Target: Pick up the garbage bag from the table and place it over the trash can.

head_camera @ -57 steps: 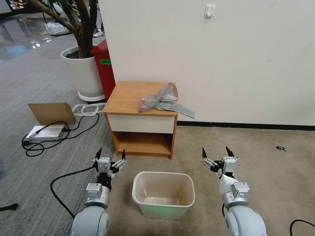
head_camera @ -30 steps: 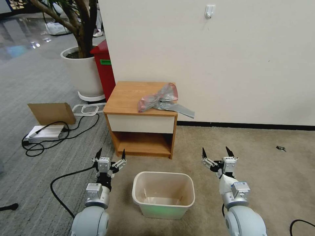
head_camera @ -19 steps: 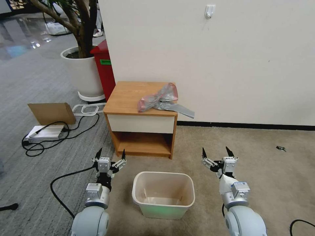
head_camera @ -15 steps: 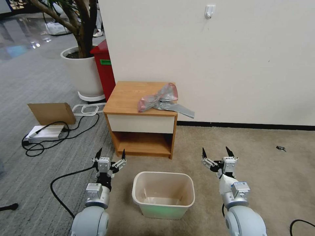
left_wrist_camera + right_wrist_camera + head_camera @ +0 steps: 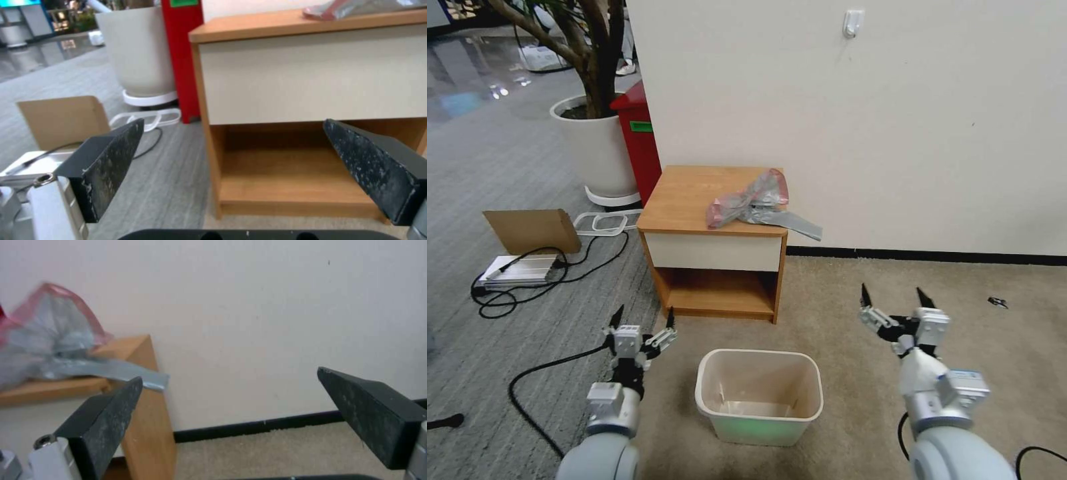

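head view: the garbage bag (image 5: 754,203) lies crumpled on the right half of the table (image 5: 687,200), one grey flap hanging over the front right corner, probably just as it was dropped there. the trash can (image 5: 759,395) stands open on the carpet in front of the table, between the two arms, so a bag lifted off the top can come straight down over its rim. the left gripper (image 5: 640,325) and right gripper (image 5: 897,301) both hover low on either side of the can, fingers spread apart and holding nothing, well short of the bag.

left wrist view: the left gripper's fingers (image 5: 109,166) stand wide apart, framing the table's open lower shelf and white drawer front, so this arm sits below the tabletop; the bag's pink edge (image 5: 329,10) peeks over the top.

right wrist view: the right gripper's fingers (image 5: 104,420) are likewise wide apart. it faces the wall beside the table's right corner, where the bag's flap (image 5: 111,371) overhangs, the easiest part to pinch, i judge.
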